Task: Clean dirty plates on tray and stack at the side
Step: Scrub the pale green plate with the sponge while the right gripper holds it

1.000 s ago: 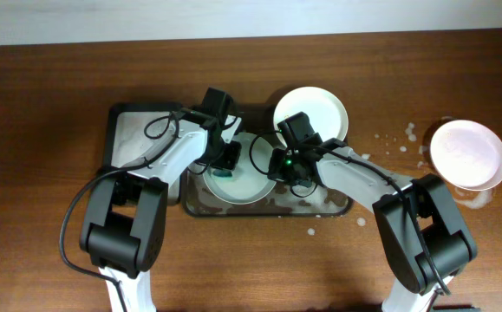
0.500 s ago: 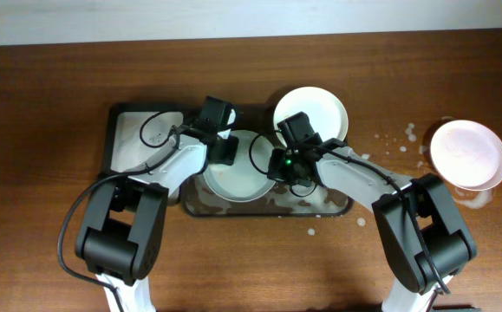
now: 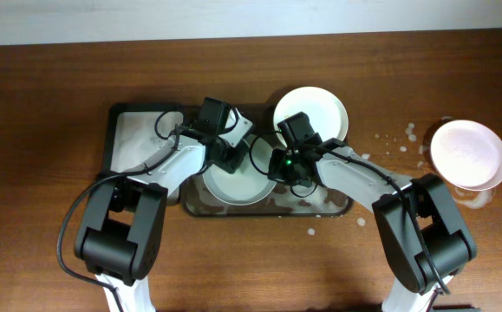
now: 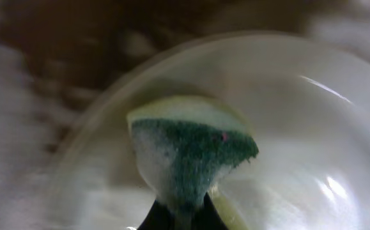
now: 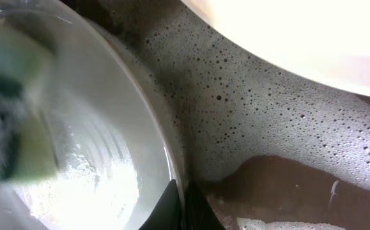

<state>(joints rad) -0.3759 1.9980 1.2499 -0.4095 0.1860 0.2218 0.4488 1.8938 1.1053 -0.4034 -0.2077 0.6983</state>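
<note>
Left gripper (image 4: 181, 216) is clamped on a green-and-yellow sponge (image 4: 194, 150), which presses against the inside of the middle plate (image 3: 237, 184) at the centre of the tray (image 3: 268, 213). Right gripper (image 5: 183, 206) pinches that plate's right rim and steadies it.

Step in hand, by judgement: scrubbing 1 of 3 plates. A second plate (image 3: 313, 106) rests at the tray's upper right. A third plate (image 3: 467, 154) sits on the table (image 3: 42, 217) at the frame's right.

Next move: finish wiping, clear the sponge, then lift the plate by its soapy, likely slippery rim toward the side.
</note>
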